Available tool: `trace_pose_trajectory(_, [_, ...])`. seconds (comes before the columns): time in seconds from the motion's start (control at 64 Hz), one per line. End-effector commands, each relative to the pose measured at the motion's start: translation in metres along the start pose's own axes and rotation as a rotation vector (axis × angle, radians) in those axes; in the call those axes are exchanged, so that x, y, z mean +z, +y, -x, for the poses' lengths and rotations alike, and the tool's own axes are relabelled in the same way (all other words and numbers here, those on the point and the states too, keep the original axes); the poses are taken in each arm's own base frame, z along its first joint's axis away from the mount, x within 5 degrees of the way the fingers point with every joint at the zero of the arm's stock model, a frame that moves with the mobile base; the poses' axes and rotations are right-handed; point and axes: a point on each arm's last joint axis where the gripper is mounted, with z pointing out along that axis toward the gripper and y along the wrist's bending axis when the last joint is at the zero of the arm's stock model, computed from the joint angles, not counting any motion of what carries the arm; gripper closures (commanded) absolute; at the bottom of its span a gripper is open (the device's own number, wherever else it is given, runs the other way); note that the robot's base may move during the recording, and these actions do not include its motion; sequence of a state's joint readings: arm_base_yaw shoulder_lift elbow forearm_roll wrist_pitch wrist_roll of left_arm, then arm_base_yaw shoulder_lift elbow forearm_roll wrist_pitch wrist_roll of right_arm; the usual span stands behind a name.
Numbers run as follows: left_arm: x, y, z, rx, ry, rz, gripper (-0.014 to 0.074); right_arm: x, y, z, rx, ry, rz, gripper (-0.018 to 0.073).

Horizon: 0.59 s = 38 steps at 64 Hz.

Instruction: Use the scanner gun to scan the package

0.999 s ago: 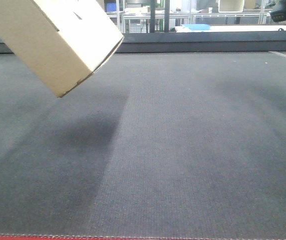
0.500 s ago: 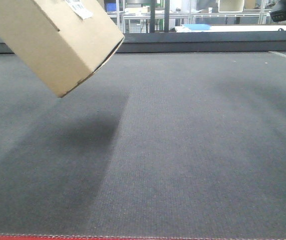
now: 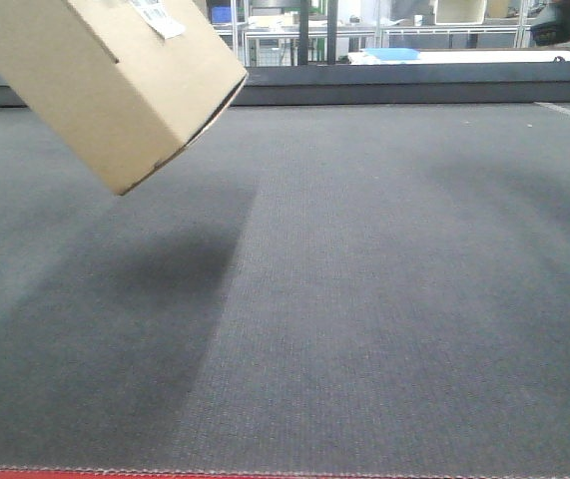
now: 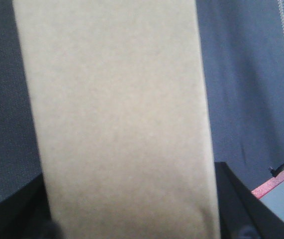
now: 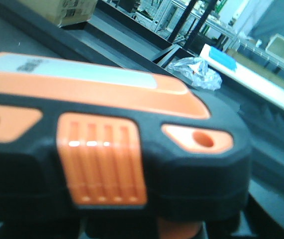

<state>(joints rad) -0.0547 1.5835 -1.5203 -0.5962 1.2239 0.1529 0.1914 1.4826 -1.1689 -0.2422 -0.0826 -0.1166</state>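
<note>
The package (image 3: 115, 85), a tan cardboard box, hangs tilted in the air at the top left, above the grey mat (image 3: 364, 299). Part of a white barcode label (image 3: 157, 17) shows on its upper face. In the left wrist view the package (image 4: 117, 119) fills the frame, and my left gripper (image 4: 132, 224) is shut on it, with dark fingers (image 4: 231, 199) at its lower sides. The scanner gun (image 3: 564, 22) shows only as a dark tip at the top right. In the right wrist view its black and orange head (image 5: 107, 149) fills the frame. My right gripper's jaws are hidden beneath it.
A dark rail (image 3: 414, 85) borders the mat's far edge, with shelving and a white table behind it. A brown carton with a printed panel (image 5: 64, 10) and a crumpled plastic bag (image 5: 199, 72) lie beyond the rail. A red strip (image 3: 285, 474) marks the near edge.
The glare on the package's upper face has gone, so its white label has come into view there. The scanner gun's tip has shifted a little to the left.
</note>
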Motion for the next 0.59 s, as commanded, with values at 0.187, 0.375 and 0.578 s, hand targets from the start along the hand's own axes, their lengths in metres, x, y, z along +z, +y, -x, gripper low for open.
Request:
trace_pose_trajectory(0.187, [-0.004,-0.003,-0.001,0.015,-0.012,0.005,0.0708,-0.027,-0.014,0.033,0.242,-0.144,-0.056,0.0722])
trace_pose_trajectory(0.375, [-0.004,-0.003,-0.001,0.015,-0.012,0.005,0.0708,-0.044,-0.022,0.039,0.349,-0.123,-0.068,0.0721])
trace_pose_trajectory(0.578, [-0.004,-0.003,-0.001,0.015,-0.012,0.005,0.0708,-0.062,-0.040,0.017,0.481,-0.124,-0.158,0.0720])
